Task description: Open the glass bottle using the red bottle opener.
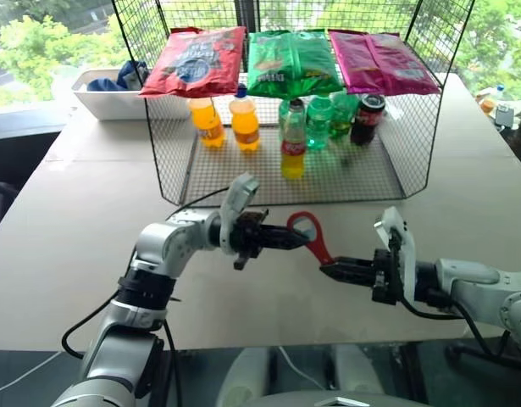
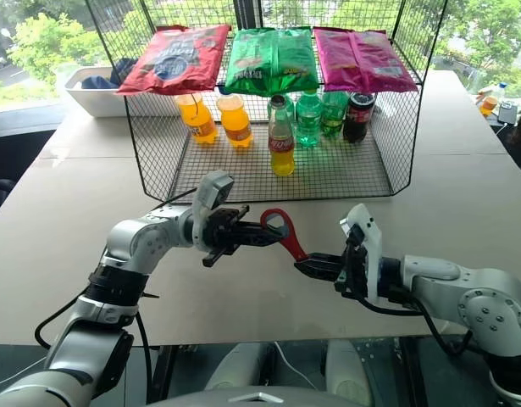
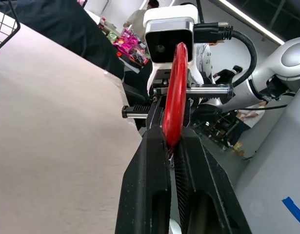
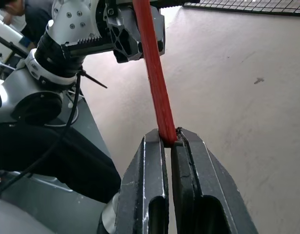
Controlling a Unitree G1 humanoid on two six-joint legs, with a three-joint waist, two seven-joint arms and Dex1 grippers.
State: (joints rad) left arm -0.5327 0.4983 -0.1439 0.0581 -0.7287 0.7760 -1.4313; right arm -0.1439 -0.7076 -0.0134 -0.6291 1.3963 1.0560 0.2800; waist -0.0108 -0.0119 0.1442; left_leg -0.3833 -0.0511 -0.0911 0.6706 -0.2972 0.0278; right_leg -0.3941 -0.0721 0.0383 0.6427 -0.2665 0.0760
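The red bottle opener (image 1: pixel 319 248) hangs in the air over the table's front, held between both arms. My left gripper (image 1: pixel 299 240) is shut on its ring head, and my right gripper (image 1: pixel 328 268) is shut on the tip of its handle. The left wrist view shows the opener (image 3: pixel 175 97) edge-on between the black fingers (image 3: pixel 150 161). In the right wrist view the handle (image 4: pixel 152 73) rises from the closed fingertips (image 4: pixel 154 141). The glass bottle (image 1: pixel 293 144), with yellow drink and a red label, stands upright inside the wire basket (image 1: pixel 171 161), well beyond both grippers.
In the basket also stand two orange plastic bottles (image 1: pixel 244 119), green bottles (image 1: pixel 319 121) and a dark cola bottle (image 1: pixel 367 117). Three snack bags (image 1: pixel 291 61) lie on top. A white tray (image 1: pixel 103 102) sits at the back left. The tabletop (image 1: pixel 74 220) spreads around the grippers.
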